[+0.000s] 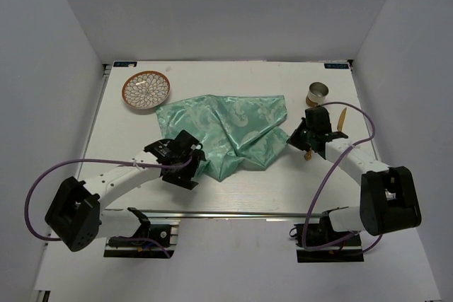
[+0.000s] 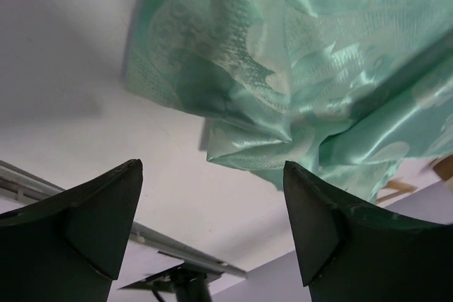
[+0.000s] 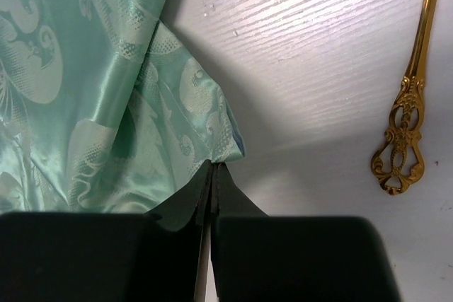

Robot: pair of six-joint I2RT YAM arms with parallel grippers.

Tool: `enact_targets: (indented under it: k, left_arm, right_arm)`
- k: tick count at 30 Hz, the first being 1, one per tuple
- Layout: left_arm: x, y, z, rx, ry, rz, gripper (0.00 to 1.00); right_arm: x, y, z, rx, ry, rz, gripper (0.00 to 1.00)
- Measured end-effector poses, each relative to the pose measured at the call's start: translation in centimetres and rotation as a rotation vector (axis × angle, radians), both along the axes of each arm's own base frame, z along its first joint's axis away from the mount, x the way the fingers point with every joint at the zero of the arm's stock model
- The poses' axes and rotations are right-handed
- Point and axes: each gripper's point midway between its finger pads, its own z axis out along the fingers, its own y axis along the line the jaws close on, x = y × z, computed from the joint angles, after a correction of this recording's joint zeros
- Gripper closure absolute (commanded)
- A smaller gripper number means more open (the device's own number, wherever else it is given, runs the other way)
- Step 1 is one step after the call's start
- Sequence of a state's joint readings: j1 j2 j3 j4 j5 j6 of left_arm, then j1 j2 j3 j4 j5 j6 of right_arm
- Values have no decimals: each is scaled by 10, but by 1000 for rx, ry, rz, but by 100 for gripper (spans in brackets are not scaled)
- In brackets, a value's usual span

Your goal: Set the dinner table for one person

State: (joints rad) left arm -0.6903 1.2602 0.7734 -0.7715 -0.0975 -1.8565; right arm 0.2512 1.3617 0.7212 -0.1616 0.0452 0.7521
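A: Your right gripper (image 3: 213, 169) has its fingers pressed flat together. The hem of the mint-green cloth (image 3: 106, 68) runs into their tips, so you are pinching its corner.

B: Near that corner, an ornate gold handle (image 3: 400, 139) lies on the dinner table (image 3: 318, 26), apart from the cloth.

A: Your left gripper (image 2: 212, 167) is spread wide at the cloth's near left edge. Whether a finger touches the fabric, you cannot tell.

B: From above, your cloth lies crumpled in the middle of the table. A brown-rimmed dish (image 1: 146, 90) with a white petal pattern sits at the far left, and a metal cup (image 1: 317, 93) at the far right.

A: The table is white and flat, with an aluminium rail (image 1: 226, 213) along the near edge, just ahead of your arm bases.

B: Small blue labels (image 1: 124, 64) mark its two far corners. Their writing is too small for you to read.
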Motion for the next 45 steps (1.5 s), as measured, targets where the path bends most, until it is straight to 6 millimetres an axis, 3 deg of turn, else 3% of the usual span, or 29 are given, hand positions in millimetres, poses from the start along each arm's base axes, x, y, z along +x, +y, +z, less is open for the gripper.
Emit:
enact_targets:
  k: [8,17,23,34,39,45]
  left_arm:
    - [-15,7,-24,24,23,64,11]
    - [-3,-7,-21,56,-39,50,17]
    - [3,-2,-21,97,-81,60,18]
    - [3,16,-40,148,-124,83,22]
    - [12,11,-38,125,-168,94,23]
    - [19,6,-44,122,-178,105,34]
  right_arm:
    - [-9,2,2,22,-14,15,100]
    - [-20,5,9,51,-36,40,100]
    - [-21,6,19,54,-70,60,100]
    - [-31,7,7,56,-37,80,100]
    - [-32,8,7,62,-36,90,100]
    - [-34,8,5,60,-35,97,100]
